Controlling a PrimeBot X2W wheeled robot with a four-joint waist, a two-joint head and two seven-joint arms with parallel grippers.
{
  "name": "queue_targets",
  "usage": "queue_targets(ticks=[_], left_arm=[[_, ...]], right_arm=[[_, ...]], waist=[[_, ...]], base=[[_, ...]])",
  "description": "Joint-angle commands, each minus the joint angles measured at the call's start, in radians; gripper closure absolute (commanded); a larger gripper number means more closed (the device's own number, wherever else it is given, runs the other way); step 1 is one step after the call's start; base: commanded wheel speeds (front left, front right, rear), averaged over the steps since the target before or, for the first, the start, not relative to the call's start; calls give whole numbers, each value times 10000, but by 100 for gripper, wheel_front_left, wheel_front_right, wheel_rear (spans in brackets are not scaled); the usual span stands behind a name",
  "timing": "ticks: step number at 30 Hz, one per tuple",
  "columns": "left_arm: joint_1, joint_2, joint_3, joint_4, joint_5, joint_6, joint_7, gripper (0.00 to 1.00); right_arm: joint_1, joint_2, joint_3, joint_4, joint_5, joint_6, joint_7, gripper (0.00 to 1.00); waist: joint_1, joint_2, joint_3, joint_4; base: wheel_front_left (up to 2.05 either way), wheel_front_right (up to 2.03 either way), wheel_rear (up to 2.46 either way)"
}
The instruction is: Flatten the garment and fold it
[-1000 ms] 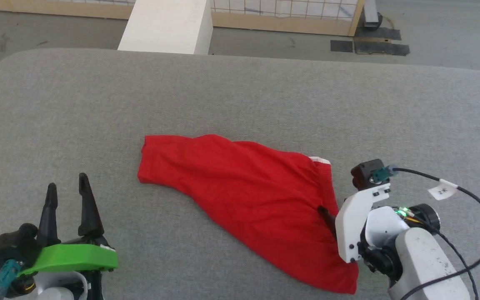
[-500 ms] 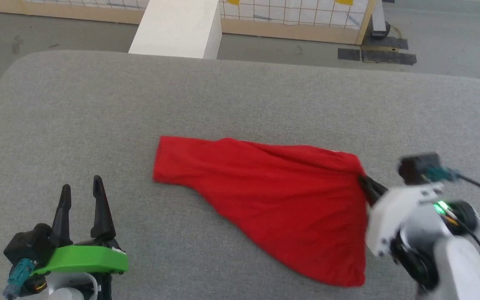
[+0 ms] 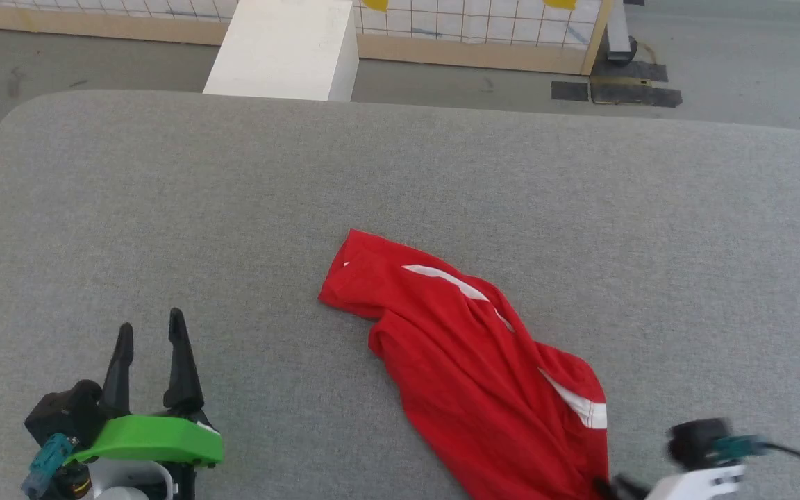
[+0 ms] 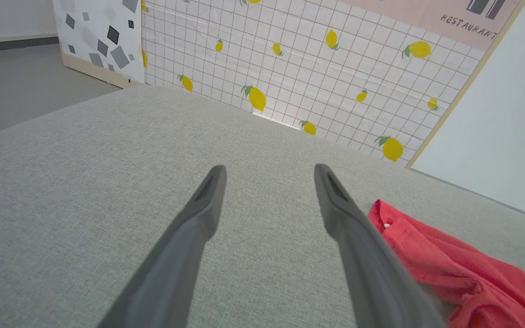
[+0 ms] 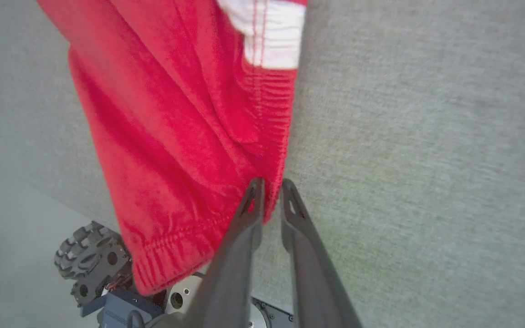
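Pinching a gathered edge of the garment (image 5: 176,136) between nearly closed fingers, the right end effector (image 5: 269,191) is seen at the near rim of the desk (image 3: 164,194). There the red cloth hangs partly past the edge, above the robot's wheeled base (image 5: 89,259). The left end effector (image 3: 150,321) is held spread and empty over bare desk, well apart from the cloth. The garment lies bunched and twisted on the near right part of the desk, its white stripe (image 3: 448,281) turned up. For flattening to go well, the pinched edge is best carried back over the surface and kept low. The far corner should be taken by the free end effector, so the cloth can be drawn taut. Ample open room is offered to the left and beyond. The near rim is judged the hazard, since loose cloth could slide off.
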Motion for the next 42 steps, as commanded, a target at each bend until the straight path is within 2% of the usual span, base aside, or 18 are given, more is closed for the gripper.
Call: queue_targets(ticks=[1, 5, 9, 16, 19, 22, 26, 27, 28, 29, 30, 35, 42], left_arm=[[56, -36, -53, 74, -104, -74, 99, 0], [-512, 71, -430, 206, -303, -219, 733, 0], [-1780, 222, -1251, 485, -509, -368, 2121, 0], [-4010, 610, -2785, 2231, -690, -452, 6132, 0], [-4546, 908, -3142, 2977, -346, -253, 7430, 0], [-4777, 1115, -3333, 3489, -54, 29, 8168, 0], [-4851, 1187, -3459, 3835, 18, 78, 8372, 0], [-4864, 1177, -3461, 3885, -13, 61, 8343, 15], [-4886, 1171, -3475, 3946, -34, 38, 8286, 59], [-4900, 1165, -3499, 3994, -46, 14, 8243, 93], [-4896, 1144, -3507, 4049, -109, -23, 8210, 100], [-4790, 1111, -3299, 3779, -493, -134, 7701, 100], [-3240, 1064, -2169, 1707, -1807, -154, 6615, 100]], right_arm=[[-262, -18, -419, -81, 513, -13, -471, 0], [-843, -18, -1936, -147, 1343, -13, -1858, 0], [-1381, -18, -2815, -65, 1074, -13, -2508, 0], [-1800, -18, -2693, 358, 1152, -13, -2669, 0], [-1822, -18, -2534, 561, 1275, -13, -2805, 0], [-1834, -18, -2549, 705, 1304, -13, -2989, 0], [-1867, -18, -2604, 794, 1264, -13, -3139, 0], [-1876, -18, -2617, 802, 1250, -13, -3156, 0], [-1894, -18, -2635, 815, 1234, -13, -3171, 0], [-1909, -18, -2648, 829, 1221, -13, -3184, 0], [-1930, -18, -2637, 852, 1198, -13, -3190, 0], [-1994, -18, -2525, 929, 1113, -13, -3183, 0], [-1894, -18, -2521, 1035, 1100, -13, -3164, 0]], waist=[[0, 92, -42, -30], [0, 92, 7, -85], [0, 92, 138, -225], [0, 92, 447, -777], [0, 92, 581, -1053], [0, 92, 703, -1209], [0, 92, 789, -1245], [0, 92, 806, -1235], [0, 92, 819, -1211], [0, 92, 822, -1181], [0, 92, 820, -1147], [0, 92, 723, -944], [0, 92, 383, -528]], base=[[0, 0, 0], [0, 0, 0], [0, 0, 0], [0, 0, 0], [0, 0, 0], [0, 0, 0], [0, 0, 0], [0, 0, 0], [0, 0, 0], [0, 0, 0], [0, 0, 0], [0, 0, 0], [0, 0, 0]])
